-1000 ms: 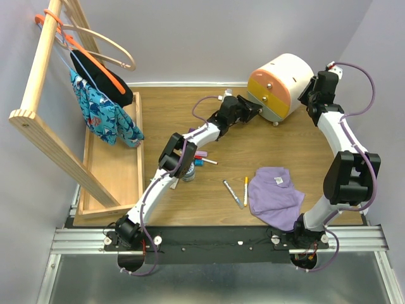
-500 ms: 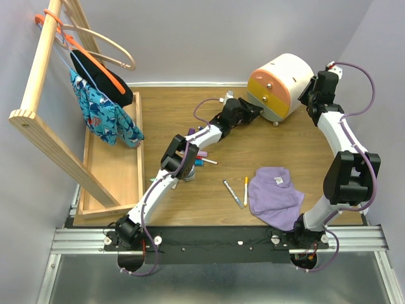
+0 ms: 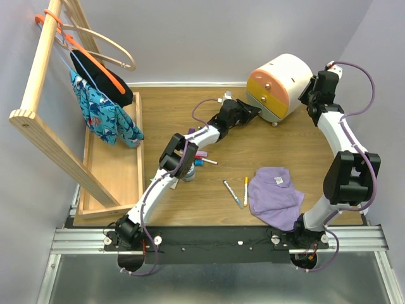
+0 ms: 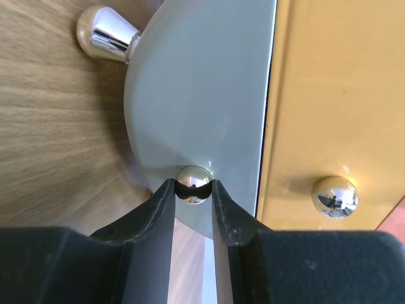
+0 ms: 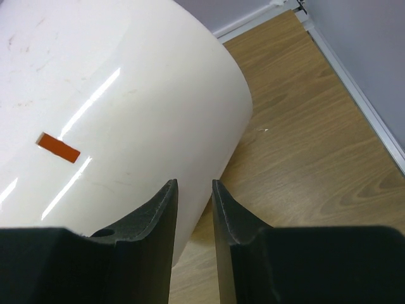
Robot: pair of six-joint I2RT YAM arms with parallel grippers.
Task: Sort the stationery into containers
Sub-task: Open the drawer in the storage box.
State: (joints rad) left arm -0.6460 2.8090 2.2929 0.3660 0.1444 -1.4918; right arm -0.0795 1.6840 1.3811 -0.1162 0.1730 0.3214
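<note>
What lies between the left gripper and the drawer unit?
Only a small chrome knob: the left wrist view shows the left gripper pinching it on the drawer unit's pale panel, beside the yellow drawer.

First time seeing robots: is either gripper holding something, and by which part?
The left gripper pinches the chrome knob of the pale drawer; the right gripper holds nothing.

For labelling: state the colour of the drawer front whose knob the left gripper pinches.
The drawer front is pale grey-white; left wrist view shows it best.
</note>
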